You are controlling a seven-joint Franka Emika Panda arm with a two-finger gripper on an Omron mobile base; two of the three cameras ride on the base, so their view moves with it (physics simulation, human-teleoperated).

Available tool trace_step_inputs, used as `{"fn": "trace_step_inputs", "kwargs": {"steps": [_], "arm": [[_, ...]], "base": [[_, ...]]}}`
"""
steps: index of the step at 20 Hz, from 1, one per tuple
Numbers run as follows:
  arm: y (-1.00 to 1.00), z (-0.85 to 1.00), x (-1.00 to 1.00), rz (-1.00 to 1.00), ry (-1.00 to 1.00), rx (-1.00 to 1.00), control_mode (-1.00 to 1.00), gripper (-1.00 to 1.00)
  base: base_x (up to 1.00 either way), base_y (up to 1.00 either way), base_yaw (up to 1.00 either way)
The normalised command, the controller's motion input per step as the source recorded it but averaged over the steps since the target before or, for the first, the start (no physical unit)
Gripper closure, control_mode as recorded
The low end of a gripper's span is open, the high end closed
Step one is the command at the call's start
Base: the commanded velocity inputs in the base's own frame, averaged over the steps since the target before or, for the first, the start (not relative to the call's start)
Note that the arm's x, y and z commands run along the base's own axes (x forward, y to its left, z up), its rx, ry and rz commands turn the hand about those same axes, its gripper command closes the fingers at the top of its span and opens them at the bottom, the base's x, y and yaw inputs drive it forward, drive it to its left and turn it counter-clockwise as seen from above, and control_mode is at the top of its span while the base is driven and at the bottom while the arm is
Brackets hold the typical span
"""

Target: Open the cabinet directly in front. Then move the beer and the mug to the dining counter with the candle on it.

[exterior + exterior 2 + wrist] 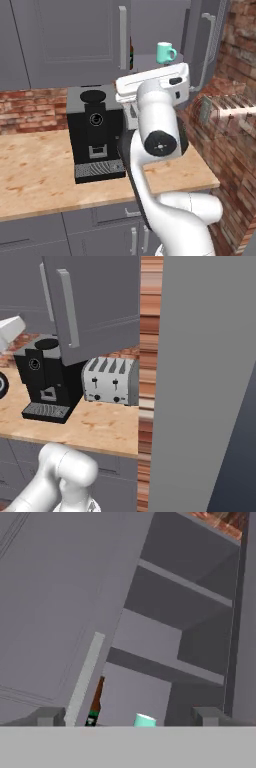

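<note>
A simulated kitchen with grey cabinetry, red brick walls and a light wood counter (35, 175). The white robot arm (157, 145) rises from the near right of the left base view and reaches up toward the grey wall cabinet (65, 40) above the counter. The cabinet's right door (205, 45) stands swung open toward the right brick wall, its long silver bar handle (209, 47) visible, while the left door is closed with its own vertical handle (122, 37) at its right edge. Inside the opened half, the mint-green mug (165, 52) stands upright on the lower grey shelf (150, 672), with its loop handle pointing right. The beer bottle (95, 704) stands further left on the same shelf, mostly hidden behind the edge of the closed left door, so that just a strip of brown glass and green label shows in the hand view. In that view the end effector (127, 716) points into the cabinet, its two dark fingertips (47, 716) spread wide apart and holding nothing, with the mug's rim between them and well beyond. On the counter below, a black coffee machine (95, 135) stands against the wall, and a silver toaster (111, 381) sits just to its right.
</note>
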Motion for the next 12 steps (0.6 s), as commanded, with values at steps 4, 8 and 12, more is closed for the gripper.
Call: {"fn": "trace_step_inputs", "kwargs": {"steps": [4, 8, 12], "arm": [[0.14, 0.00, 0.73, -0.18, 0.18, 0.00, -1.00, -1.00], [0.23, 0.00, 0.88, -0.25, 0.21, 0.00, -1.00, -1.00], [0.21, 0.00, 0.96, -0.22, 0.19, 0.00, -1.00, -1.00]], "base": [[0.00, 0.00, 0.00], [0.00, 0.00, 0.00], [0.00, 0.00, 0.00]]}}
